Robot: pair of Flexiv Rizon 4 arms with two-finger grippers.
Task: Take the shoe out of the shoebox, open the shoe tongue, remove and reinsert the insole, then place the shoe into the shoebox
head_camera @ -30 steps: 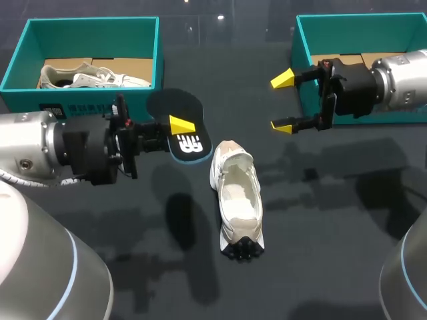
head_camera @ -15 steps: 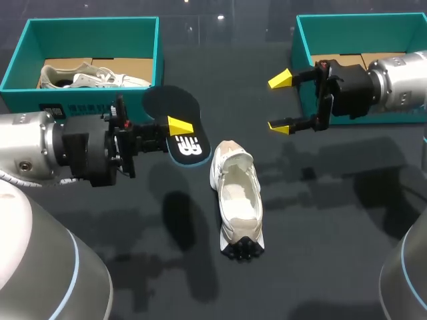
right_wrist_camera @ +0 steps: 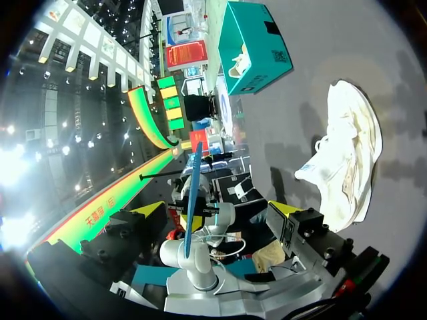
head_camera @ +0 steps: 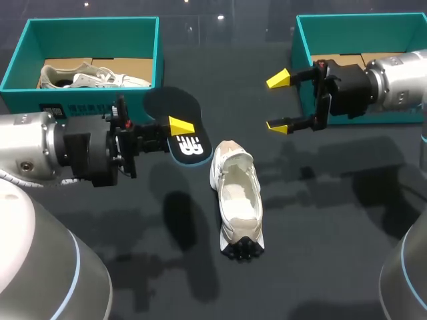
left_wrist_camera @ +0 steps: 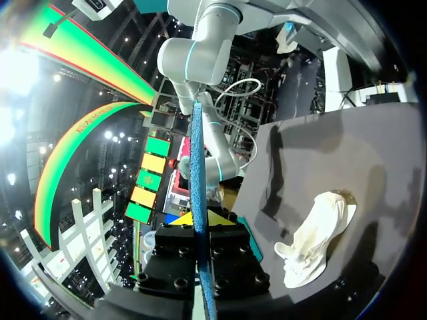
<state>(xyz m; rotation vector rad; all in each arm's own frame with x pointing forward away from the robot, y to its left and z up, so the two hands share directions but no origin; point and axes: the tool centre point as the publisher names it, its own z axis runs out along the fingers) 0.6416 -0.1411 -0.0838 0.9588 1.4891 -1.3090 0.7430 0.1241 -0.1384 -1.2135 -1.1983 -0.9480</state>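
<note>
Cream-white fabric shoe (head_camera: pixel 237 200) sits sole-down on the dark worktop (head_camera: pixel 333 233), about mid-worktop, outside both boxes, opening facing up, w/ a dark part at its near end. In the left wrist view it lies well beside and below the fingers.

Dark foam insole (head_camera: pixel 175 127) w/ blue edge and white logo is out of the shoe, just past its far end, toward the robot's left. The left gripper (head_camera: pixel 177 127) has it pinched: fingers closed on it from both sides; the left wrist view shows it edge-on btwn them.

Right gripper (head_camera: pixel 278 102) hangs over the worktop, right of the shoe and well apart from it, fingers spread wide, nothing btwn them.

Teal cardboard shoebox (head_camera: pixel 80 27) at far left holds a second pale shoe (head_camera: pixel 93 75). Another teal shoebox (head_camera: pixel 360 23) at far right, behind the right gripper, shows brown card inside.
</note>
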